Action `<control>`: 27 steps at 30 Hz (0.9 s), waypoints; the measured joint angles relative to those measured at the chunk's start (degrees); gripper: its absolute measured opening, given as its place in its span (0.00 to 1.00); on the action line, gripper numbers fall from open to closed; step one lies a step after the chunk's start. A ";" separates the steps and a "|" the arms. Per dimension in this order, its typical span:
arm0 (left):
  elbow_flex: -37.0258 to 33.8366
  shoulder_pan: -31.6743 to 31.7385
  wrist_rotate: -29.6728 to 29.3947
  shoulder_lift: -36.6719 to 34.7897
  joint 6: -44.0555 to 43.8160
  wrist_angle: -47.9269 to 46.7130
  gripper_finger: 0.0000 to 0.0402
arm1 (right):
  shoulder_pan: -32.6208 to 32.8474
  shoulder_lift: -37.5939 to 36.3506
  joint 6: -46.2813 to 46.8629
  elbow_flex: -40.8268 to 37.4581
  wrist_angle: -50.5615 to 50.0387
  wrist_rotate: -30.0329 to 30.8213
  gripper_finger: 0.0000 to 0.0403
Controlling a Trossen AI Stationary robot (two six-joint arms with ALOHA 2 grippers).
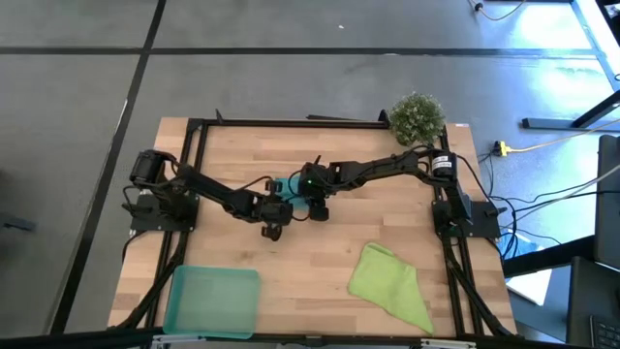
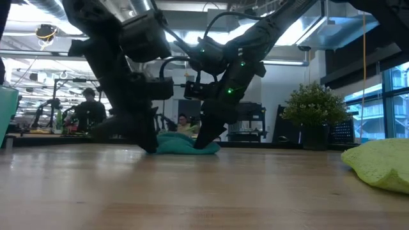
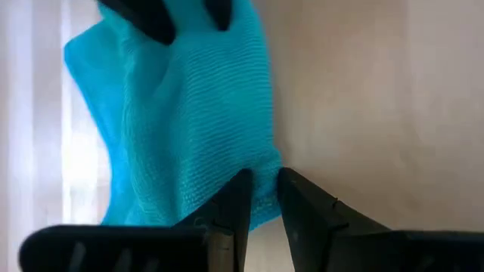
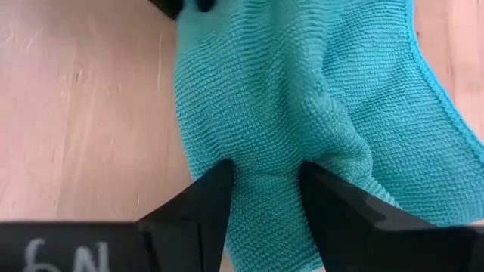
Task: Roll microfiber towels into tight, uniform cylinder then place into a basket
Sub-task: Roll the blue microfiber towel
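Lime towel (image 2: 378, 165) nearest on the wooden table (image 1: 320, 252), both hands pinching the teal towel (image 2: 182, 144) mid-table.

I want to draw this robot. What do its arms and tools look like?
Both arms are dark, almost black, built from jointed segments with black cables looping along them. The left arm and the right arm each end in a tool with two dark wedge-shaped fingers. Small green lights glow on the right arm. White handwritten marks show on the right tool's body.
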 joint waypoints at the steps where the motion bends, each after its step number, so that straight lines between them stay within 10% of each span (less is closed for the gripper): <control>1: 0.02 0.16 -0.02 0.17 -0.74 -0.06 0.17 | 0.00 0.00 0.02 0.00 0.00 0.00 0.40; 27: -0.42 6.23 13.47 -12.83 -7.33 -4.71 0.00 | 0.00 0.07 0.16 0.09 0.07 -3.04 0.40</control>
